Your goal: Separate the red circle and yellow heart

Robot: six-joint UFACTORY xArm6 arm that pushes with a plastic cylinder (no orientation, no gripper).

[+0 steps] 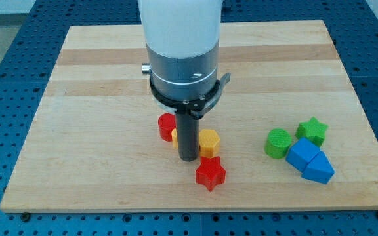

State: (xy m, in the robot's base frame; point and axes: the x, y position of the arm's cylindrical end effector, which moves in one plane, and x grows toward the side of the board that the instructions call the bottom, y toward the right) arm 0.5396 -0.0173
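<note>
The red circle (167, 126) lies near the board's middle, just left of my rod. A sliver of a yellow block (174, 136), probably the yellow heart, shows against the red circle's lower right side; the rod hides most of it. My tip (189, 158) rests on the board right in front of that yellow block, between it and a yellow-orange hexagon (209, 141) on the right. The tip seems to touch or nearly touch both yellow blocks.
A red star (210, 173) lies just below and right of the tip. At the view's right sits a cluster: green circle (279, 143), green star (312, 130), blue cube (302, 153) and blue triangle (319, 170). The wooden board (97, 98) has edges all round.
</note>
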